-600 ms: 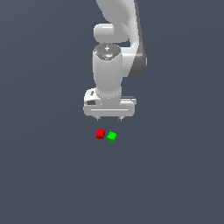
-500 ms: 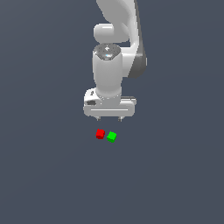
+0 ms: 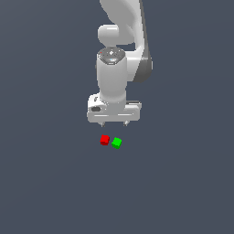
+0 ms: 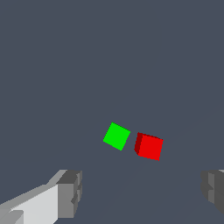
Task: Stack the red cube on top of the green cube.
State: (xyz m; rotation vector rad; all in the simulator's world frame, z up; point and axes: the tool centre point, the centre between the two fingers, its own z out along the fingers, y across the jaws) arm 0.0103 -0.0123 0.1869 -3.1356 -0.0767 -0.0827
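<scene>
- Gripper [image 3: 114, 123]: hangs from the white arm [image 3: 121, 45] above the two cubes, pointing straight down; its two fingertips [image 3: 125, 122] stand wide apart and hold nothing.
- Red cube [image 3: 104, 140]: rests on the dark grey bench [image 3: 183, 183], below the gripper and clear of it, on the exterior view's left of the pair.
- Green cube [image 3: 116, 142]: rests on the bench just beside the red cube, on the exterior view's right; a narrow gap separates them in the wrist view.
- Wrist view: both cubes, red [image 4: 149, 146] and green [image 4: 117, 136], appear ahead of the spread fingers [image 4: 70, 193], each turned at a slightly different angle.
- Stacking: not yet done; both cubes lie on the bench surface.
</scene>
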